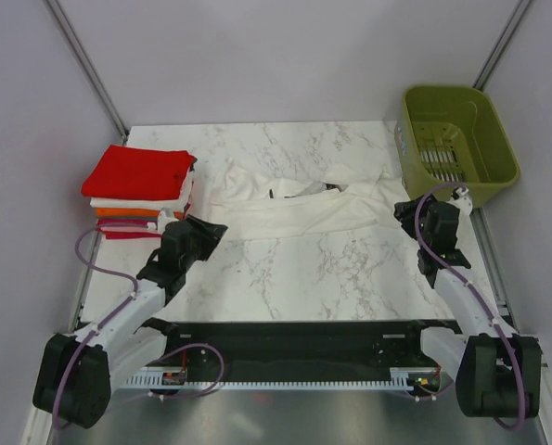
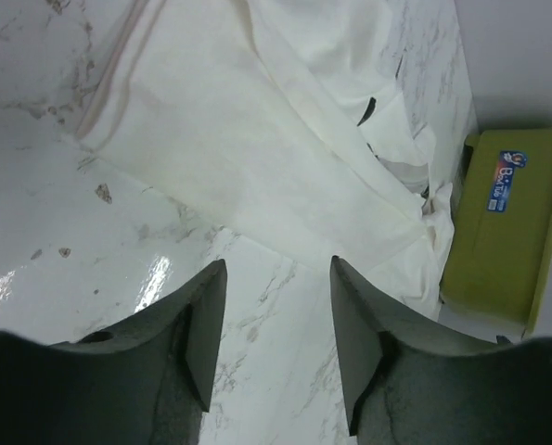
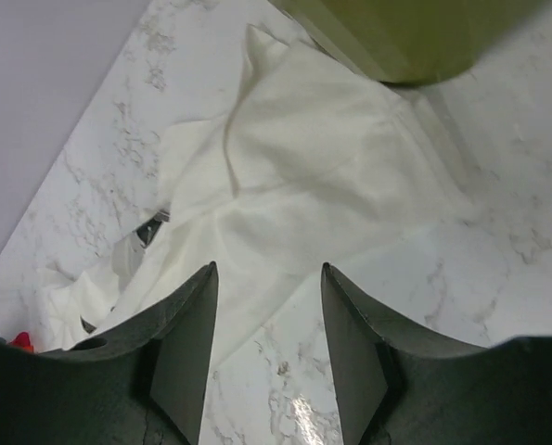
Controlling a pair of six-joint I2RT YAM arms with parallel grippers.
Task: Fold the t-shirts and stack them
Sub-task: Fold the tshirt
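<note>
In the overhead view a large white shirt (image 1: 294,215) lay loose and rumpled across the marble table (image 1: 294,278), just past its middle toward 12 o'clock, stretched from 9 to 3 o'clock. It was not yet folded. A stack of folded shirts (image 1: 141,181) sat at the table's 10 o'clock edge, with a red one on top and white, orange and pink-red layers beneath.

A green basket (image 1: 456,139) stood at the 2 o'clock corner, close to the shirt's right end.

The left gripper (image 1: 211,230) was at the 9 o'clock end of the white shirt, just beside the stack's near corner. Its wrist camera showed both fingers (image 2: 201,324) spread, with only bare marble between them and the cloth lying beyond the tips.

The right gripper (image 1: 405,211) was at the shirt's 3 o'clock end, near the basket. Its fingers (image 3: 187,334) were also spread and pinched nothing; the shirt's edge and marble showed through the gap.
</note>
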